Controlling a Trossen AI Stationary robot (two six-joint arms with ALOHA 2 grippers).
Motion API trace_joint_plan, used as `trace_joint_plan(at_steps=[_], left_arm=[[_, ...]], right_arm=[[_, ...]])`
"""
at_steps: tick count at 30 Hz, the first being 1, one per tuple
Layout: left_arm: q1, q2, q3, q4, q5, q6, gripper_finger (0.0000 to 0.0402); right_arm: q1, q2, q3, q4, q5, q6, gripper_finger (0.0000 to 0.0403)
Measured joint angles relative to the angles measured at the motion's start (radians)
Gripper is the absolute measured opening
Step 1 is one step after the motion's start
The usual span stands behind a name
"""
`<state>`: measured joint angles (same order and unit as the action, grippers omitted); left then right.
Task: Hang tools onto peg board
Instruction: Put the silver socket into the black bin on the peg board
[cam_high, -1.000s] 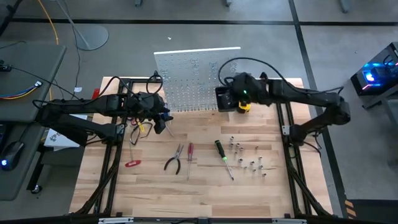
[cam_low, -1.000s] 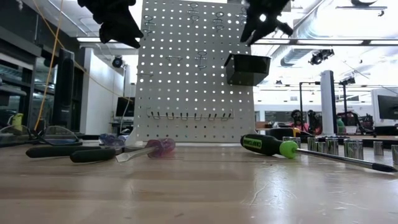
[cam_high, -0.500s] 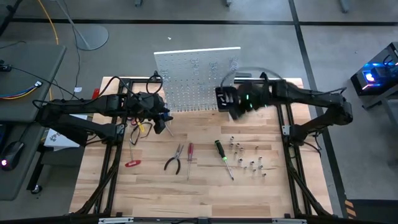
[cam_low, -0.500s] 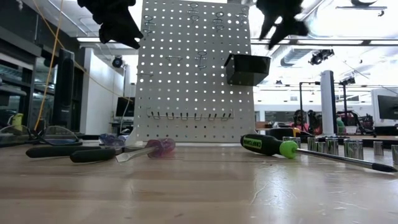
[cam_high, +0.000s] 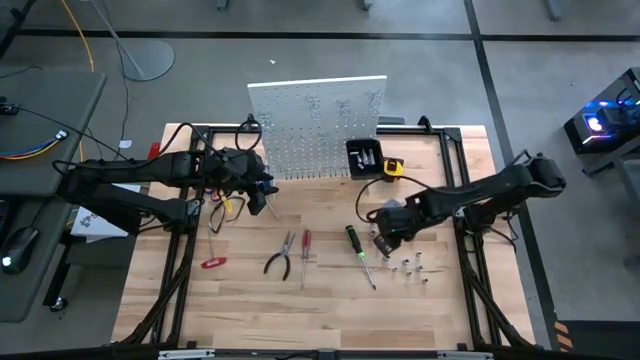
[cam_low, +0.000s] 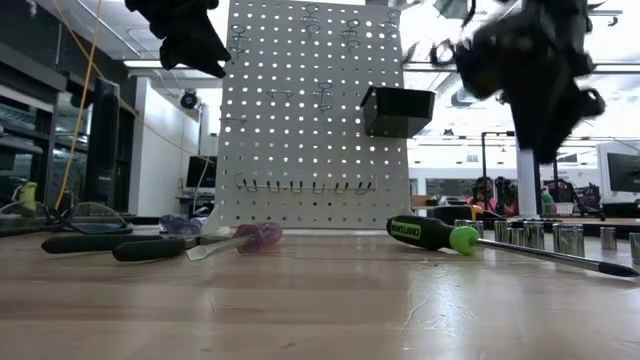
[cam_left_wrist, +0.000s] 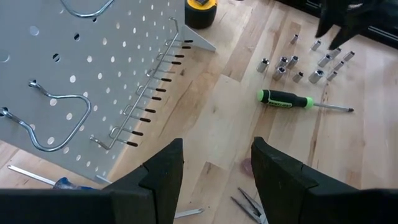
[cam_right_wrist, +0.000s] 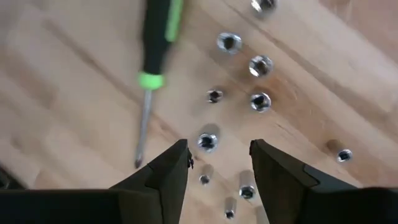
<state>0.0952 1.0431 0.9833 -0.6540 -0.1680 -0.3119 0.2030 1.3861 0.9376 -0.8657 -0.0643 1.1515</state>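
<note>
I hold my right gripper (cam_high: 383, 243) low over the table (cam_high: 330, 300), above the scatter of small metal sockets (cam_right_wrist: 239, 93) and just beside the green-black screwdriver (cam_high: 357, 249), because the loose pieces lie here and this looks to me like the spot for my next pick. Its fingers (cam_right_wrist: 163, 177) are spread with nothing between them, and one socket sits in line with the gap. That arm reaches in from the table's right side, bent at the elbow, with the wrist tipped down toward the wood. My left gripper (cam_high: 262, 196) waits near the foot of the peg board (cam_high: 320, 125), fingers (cam_left_wrist: 161, 174) parted and empty, the arm stretched in from the left. The peg board stands upright at the far edge of the table, its black bin (cam_high: 364, 158) on the right and wire hooks (cam_left_wrist: 56, 118) on its face. The pliers (cam_high: 283, 256) and a red-handled screwdriver (cam_high: 306, 252) lie flat mid-table, well apart from the board, with a red T-handled hex key nearer the left edge, none hung yet.
</note>
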Motion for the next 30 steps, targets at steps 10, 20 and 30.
trace_joint_plan(at_steps=[10, 20, 30], left_arm=[[0.000, 0.000, 0.000, 0.007, 0.000, 0.000, 0.0173], [0.000, 0.000, 0.000, 0.007, 0.000, 0.000, 0.0172], [0.001, 0.000, 0.000, 0.007, -0.002, 0.000, 0.0173]], right_arm=[[-0.066, 0.129, -0.052, 0.093, 0.011, 0.053, 0.0167], [-0.074, 0.292, -0.048, 0.094, 0.002, 0.035, 0.0167], [-0.071, 0.324, -0.047, 0.103, 0.029, -0.038, 0.0056]])
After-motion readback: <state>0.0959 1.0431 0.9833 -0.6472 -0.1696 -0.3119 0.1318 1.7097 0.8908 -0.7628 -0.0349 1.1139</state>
